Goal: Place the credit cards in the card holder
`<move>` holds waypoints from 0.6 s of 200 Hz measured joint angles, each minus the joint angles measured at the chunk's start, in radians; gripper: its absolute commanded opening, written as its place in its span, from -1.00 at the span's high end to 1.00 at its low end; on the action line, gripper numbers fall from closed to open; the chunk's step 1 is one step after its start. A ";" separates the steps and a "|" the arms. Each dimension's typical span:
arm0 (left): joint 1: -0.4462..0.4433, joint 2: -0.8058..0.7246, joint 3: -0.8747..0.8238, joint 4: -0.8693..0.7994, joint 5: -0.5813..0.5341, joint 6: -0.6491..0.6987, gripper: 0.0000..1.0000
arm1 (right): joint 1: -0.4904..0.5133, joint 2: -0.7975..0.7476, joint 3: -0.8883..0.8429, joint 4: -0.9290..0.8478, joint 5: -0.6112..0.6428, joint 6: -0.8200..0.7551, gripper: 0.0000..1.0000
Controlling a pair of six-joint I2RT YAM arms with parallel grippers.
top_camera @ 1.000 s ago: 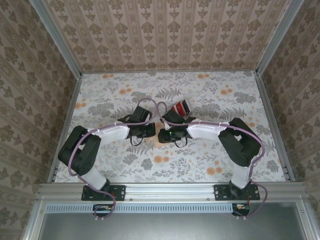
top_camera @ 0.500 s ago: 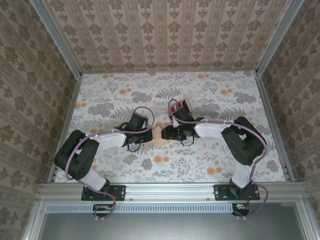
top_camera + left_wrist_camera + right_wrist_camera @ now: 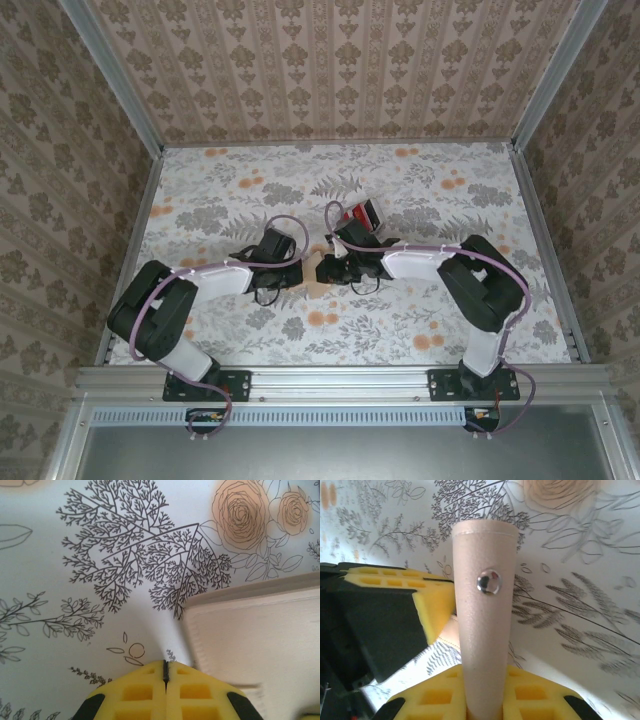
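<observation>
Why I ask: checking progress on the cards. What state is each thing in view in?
holder: lying on the table, flap raised, snap undone.
cards: on the table beyond the right arm, not in the holder.
left gripper: shut, tip by the holder's edge.
right gripper: shut on the holder's flap.
</observation>
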 measured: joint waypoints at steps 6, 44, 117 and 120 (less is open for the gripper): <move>-0.001 -0.008 0.000 -0.011 -0.010 0.002 1.00 | 0.001 -0.026 0.000 -0.034 0.034 -0.016 0.69; 0.010 -0.055 0.000 -0.061 -0.038 0.012 1.00 | 0.007 -0.263 0.000 -0.290 0.327 -0.133 0.69; 0.033 -0.061 -0.011 -0.050 -0.037 0.023 1.00 | 0.108 -0.490 0.011 -0.736 0.784 -0.188 0.67; 0.033 -0.061 -0.012 -0.049 -0.037 0.023 1.00 | 0.110 -0.485 0.011 -0.743 0.793 -0.188 0.66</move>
